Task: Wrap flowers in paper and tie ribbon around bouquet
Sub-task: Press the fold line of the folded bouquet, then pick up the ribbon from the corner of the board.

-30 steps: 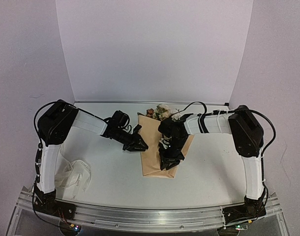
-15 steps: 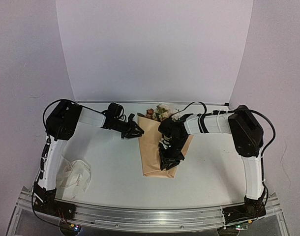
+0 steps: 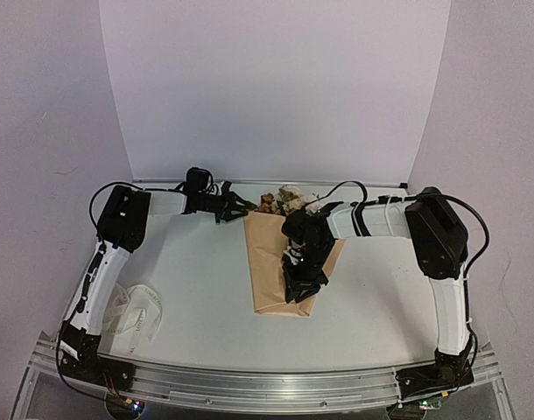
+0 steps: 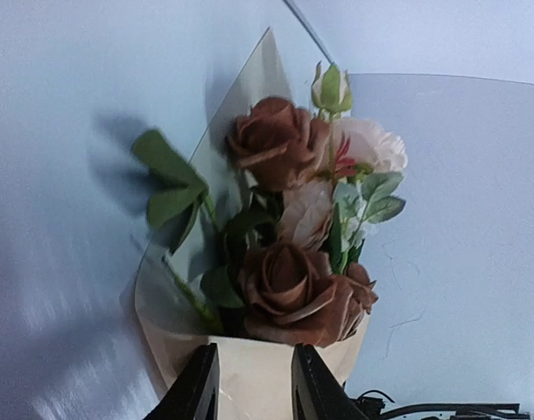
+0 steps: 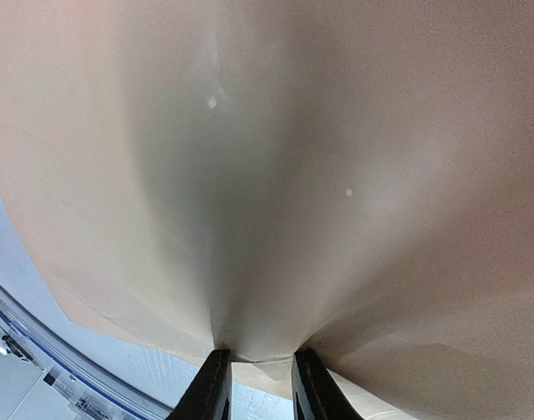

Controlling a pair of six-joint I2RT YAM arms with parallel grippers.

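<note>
The bouquet lies mid-table as a tan paper (image 3: pixel 269 262) cone, its wide end toward the back wall. The flowers (image 3: pixel 283 200) show there: brown, peach and white heads. My right gripper (image 3: pixel 298 284) sits on the cone's lower right part, shut on a puckered fold of paper (image 5: pixel 267 175) between its fingertips (image 5: pixel 254 354). My left gripper (image 3: pixel 237 206) hovers at the back, just left of the flower heads, facing them. In its wrist view the brown roses (image 4: pixel 293 289) rise above the paper rim (image 4: pixel 249 376), and the gripper (image 4: pixel 254 350) is open, gripping nothing. The cream ribbon (image 3: pixel 136 311) lies in a loose heap at the near left.
White walls close the table at the back (image 3: pixel 267 87) and on both sides. An aluminium rail (image 3: pixel 267 385) runs along the near edge, where both arm bases are mounted. The right arm's black cable (image 3: pixel 354 188) arcs just to the right of the flowers.
My left arm has swung from the paper's left edge back toward the rear wall and now faces the flower heads, its jaws a little wider. The right gripper and the bouquet have not moved.
</note>
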